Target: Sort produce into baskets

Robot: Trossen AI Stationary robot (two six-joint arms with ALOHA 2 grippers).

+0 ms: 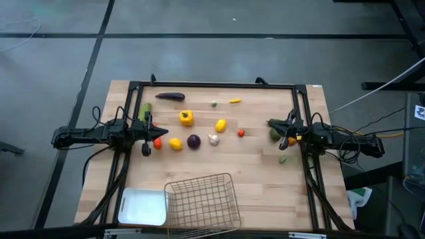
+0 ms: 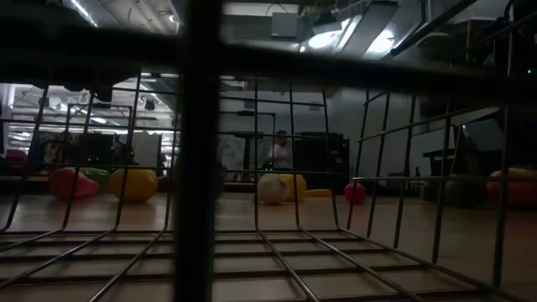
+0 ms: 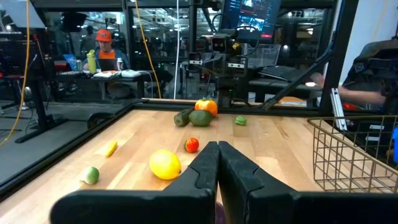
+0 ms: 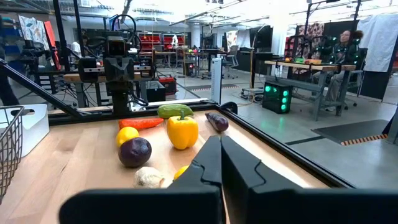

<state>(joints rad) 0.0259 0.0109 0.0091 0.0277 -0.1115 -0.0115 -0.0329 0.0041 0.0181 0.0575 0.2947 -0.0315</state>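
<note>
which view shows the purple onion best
The right wrist view: the purple onion sits close and unobstructed beside the garlic. The high view shows it small; the low and left wrist views don't clearly show it.

Small produce lies scattered mid-table: purple eggplant [image 1: 170, 96], yellow pepper [image 1: 186, 118], lemon [image 1: 220, 125], purple onion [image 1: 193, 141], garlic [image 1: 213, 139]. The wire basket [image 1: 202, 201] and white tray [image 1: 143, 206] sit side by side at the near edge, unfilled

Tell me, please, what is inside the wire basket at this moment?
Nothing shows inside the wire basket: the high view shows only bare table wood through its mesh. The low view, looking through its wires, shows its floor bare too. No part of it is covered.
</note>
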